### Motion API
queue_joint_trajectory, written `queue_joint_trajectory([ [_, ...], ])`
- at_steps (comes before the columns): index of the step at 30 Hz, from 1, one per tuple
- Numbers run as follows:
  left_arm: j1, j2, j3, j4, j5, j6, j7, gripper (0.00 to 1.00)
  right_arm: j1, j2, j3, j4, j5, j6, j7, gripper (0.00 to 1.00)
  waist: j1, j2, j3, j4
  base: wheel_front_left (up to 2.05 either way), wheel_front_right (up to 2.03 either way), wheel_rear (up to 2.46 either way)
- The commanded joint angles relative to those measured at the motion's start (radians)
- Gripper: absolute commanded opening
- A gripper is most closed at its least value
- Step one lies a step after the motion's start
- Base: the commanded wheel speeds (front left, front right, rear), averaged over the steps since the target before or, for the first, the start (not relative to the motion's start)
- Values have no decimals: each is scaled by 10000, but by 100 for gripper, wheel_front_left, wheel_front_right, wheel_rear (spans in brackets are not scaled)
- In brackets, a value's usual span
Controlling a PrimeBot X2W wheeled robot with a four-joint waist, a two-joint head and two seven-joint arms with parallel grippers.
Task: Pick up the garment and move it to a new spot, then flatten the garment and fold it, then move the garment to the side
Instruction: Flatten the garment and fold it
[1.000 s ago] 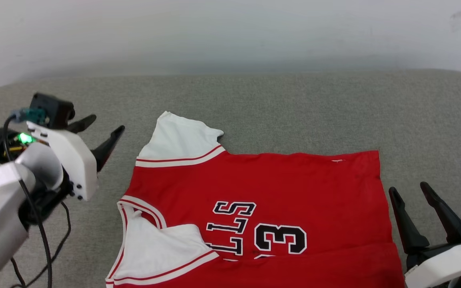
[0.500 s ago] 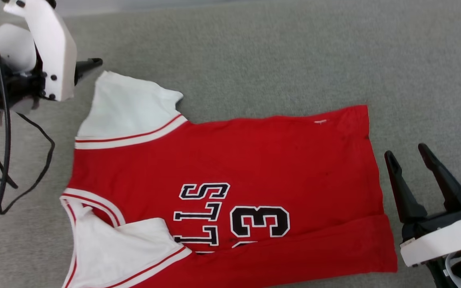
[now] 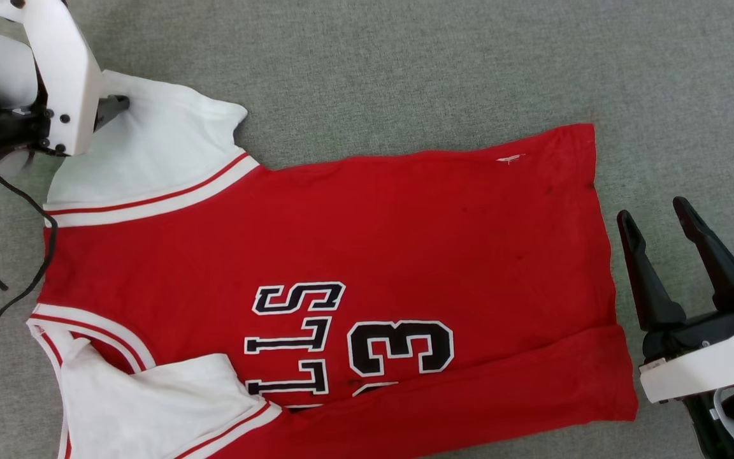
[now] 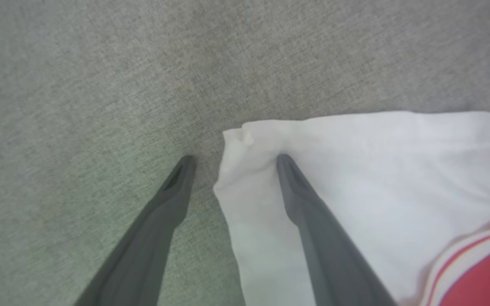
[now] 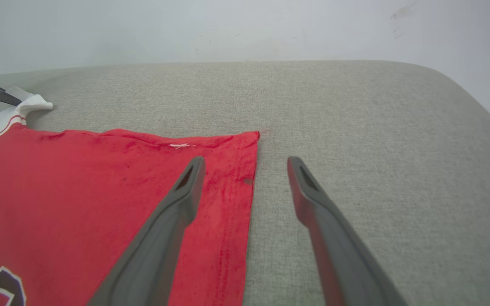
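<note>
Garment (image 3: 341,236) lies front-up on grey cushion (image 3: 405,64). Left gripper (image 4: 235,158) wide open astride one white sleeve's corner, one finger seemingly touching cloth, nothing gripped. Right gripper (image 3: 654,209) wide open, empty, beside garment's hem.

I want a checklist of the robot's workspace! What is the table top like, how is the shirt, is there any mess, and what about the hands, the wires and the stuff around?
Surface: grey fabric-covered top, with a rounded corner seen in the right wrist view.
Job's things: garment lies spread out, lettering up, with its near edge folded over.
Clutter: nothing seen.
Hands: left hand is open, with one finger on the corner of the white sleeve and the other on the bare top. Right hand is open beside the garment's hem, holding nothing.
Cables: a black cable loops from the left arm, beside the garment.
Surroundings: a pale wall stands behind the top.
</note>
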Motion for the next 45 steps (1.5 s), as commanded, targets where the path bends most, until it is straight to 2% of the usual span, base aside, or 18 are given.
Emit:
queue_joint_trajectory([
  [1,236,-54,-172,154,122,-43,-26,100,-187,-37,-22,-42,-16,-8,-28,100,-2,0,118,-45,0,0,0],
  [6,945,-247,-563,669,25,-209,130,100,-231,-52,-52,-52,48,-8,7,100,-2,0,191,-1,0,0,0],
  [7,1044,-315,-568,720,-42,-251,101,42,-258,-57,-58,-40,75,-8,32,100,-2,0,180,9,0,0,0],
  [8,1100,-380,-610,748,-41,-287,62,0,-274,-74,-74,-31,98,-8,55,100,-2,0,161,34,0,0,0],
  [14,675,-697,-482,838,238,-440,-1087,0,-475,-336,-264,-147,131,-8,210,100,-2,0,-248,339,0,0,0],
  [20,393,-1021,-352,616,458,-537,-2520,0,-1054,-1220,-457,-403,203,-8,1173,100,-2,0,-890,897,0,0,0],
  [24,580,-1058,-440,239,567,-589,-3262,0,-1730,-2060,-294,-540,535,-10,2576,100,-2,0,-1264,1249,0,0,0],
  [27,708,-959,-538,-84,609,-591,-3607,0,-2368,-3028,95,-382,975,-8,3872,100,-2,0,-1442,1473,0,0,0],
  [31,866,-924,-658,-540,662,-602,-3976,0,-3163,-4127,649,253,1768,-10,5655,100,-2,0,-1556,1768,0,0,0],
  [35,908,-999,-719,-973,720,-605,-4212,0,-3842,-4911,1353,1025,2653,-10,7604,100,-2,0,-1547,2032,0,0,0],
  [39,788,-1088,-769,-1290,776,-601,-4342,0,-4326,-5301,2044,1552,3169,-10,9099,100,-2,0,-1440,2225,0,0,0],
  [42,655,-1133,-808,-1481,844,-601,-4397,0,-4634,-5186,2372,2006,3352,-10,9720,100,-2,0,-1316,2343,0,0,0],
  [45,566,-1173,-825,-1627,908,-601,-4454,0,-4902,-4925,2664,2535,3273,-10,9885,100,-2,0,-1155,2445,0,0,0],
])
